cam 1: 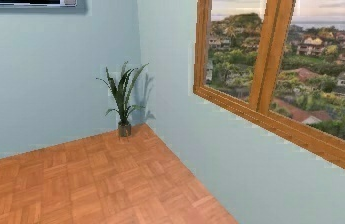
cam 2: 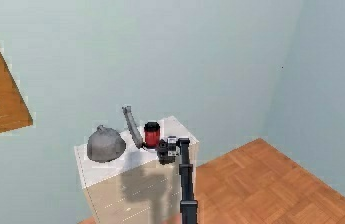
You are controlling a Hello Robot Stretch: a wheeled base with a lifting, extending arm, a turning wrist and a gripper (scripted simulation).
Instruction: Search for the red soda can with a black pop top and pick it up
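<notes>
While it stands upright on white cabinet [cam 2: 120, 188], red soda can [cam 2: 152, 133] lies just beside gripper [cam 2: 161, 149], toward arm side view's left; whether held, cannot tell.

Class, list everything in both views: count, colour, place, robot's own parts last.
potted plant: one, green, forward view's room corner
window: one, wooden-framed, forward view's right wall
parquet floor: one, orange-brown, both views
cabinet: one, white, against arm side view's wall
dome-shaped object: one, grey, on the cabinet
slanted rod: one, grey, between dome and can
soda can: one, red, black top, on the cabinet
arm: one, dark, rising from bottom edge
gripper: one, dark, by the can; cannot tell whether it holds anything
</notes>
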